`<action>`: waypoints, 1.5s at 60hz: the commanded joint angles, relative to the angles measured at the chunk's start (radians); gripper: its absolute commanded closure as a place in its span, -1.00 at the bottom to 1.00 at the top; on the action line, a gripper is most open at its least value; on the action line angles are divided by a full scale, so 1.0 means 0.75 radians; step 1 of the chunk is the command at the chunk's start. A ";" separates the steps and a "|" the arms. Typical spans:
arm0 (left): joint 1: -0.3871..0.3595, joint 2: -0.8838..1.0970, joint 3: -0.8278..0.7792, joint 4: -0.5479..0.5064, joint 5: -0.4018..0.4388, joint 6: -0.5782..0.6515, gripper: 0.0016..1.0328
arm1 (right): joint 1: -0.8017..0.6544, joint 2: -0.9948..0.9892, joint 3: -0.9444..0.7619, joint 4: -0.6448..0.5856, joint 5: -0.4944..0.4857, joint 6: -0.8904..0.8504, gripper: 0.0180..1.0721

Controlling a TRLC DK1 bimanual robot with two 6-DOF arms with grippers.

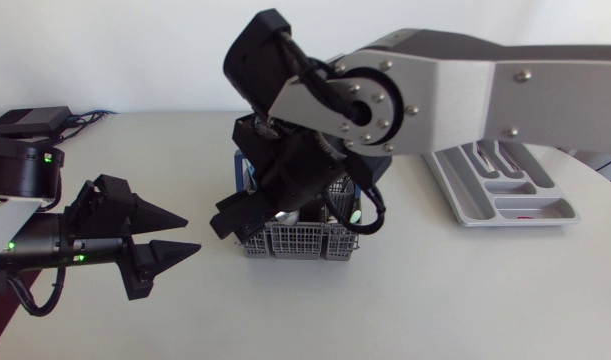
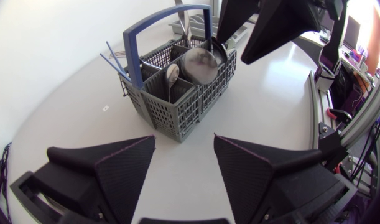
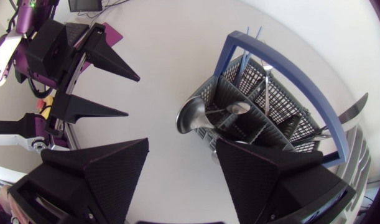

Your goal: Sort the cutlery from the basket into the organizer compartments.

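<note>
The left gripper (image 1: 190, 232) hangs low over the table (image 1: 435, 300) near its left edge, with bare tabletop under and ahead of it. Its fingers are spread wide with nothing between them. A small black box (image 1: 30, 120) with cables sits well behind this arm, by the table's far edge.

Ahead of the left gripper's fingertips, a clear strip of table away, stands the grey cutlery basket (image 2: 177, 106) with its blue handle (image 2: 168, 25) arching over the middle. Two thin blue sticks (image 2: 115, 59) lean out of one compartment. A spoon (image 2: 172, 73) stands in another, and beside it rests the large round bowl of what looks like a ladle (image 2: 199, 62).

The right gripper (image 3: 182, 143) hangs directly over the basket (image 3: 270, 106), its bulky wrist covering most of it from above. Its fingers are also parted, holding nothing. One finger overlaps the basket's near wall, the other hangs over bare table, and the ladle (image 3: 193, 118) bowl juts out just ahead of the gap between them. The handle crosses beyond that finger.

Behind the right arm, well apart from the basket, lies the grey organizer (image 1: 505, 185), close to the table's right edge.
</note>
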 commanded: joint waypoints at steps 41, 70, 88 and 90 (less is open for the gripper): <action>-0.038 -0.017 -0.123 0.180 -0.041 -0.003 -0.27 | 0.062 0.261 0.155 0.055 0.210 0.101 0.33; -0.093 -0.015 -0.141 0.211 -0.100 -0.007 -0.27 | 0.080 0.233 0.093 0.096 0.320 0.051 0.87; -0.128 -0.025 -0.137 0.209 -0.127 -0.032 -0.27 | 0.082 0.137 0.056 0.087 0.306 -0.004 0.89; -0.138 -0.033 -0.137 0.211 -0.139 -0.036 -0.27 | 0.080 0.122 0.054 0.087 0.302 -0.008 0.89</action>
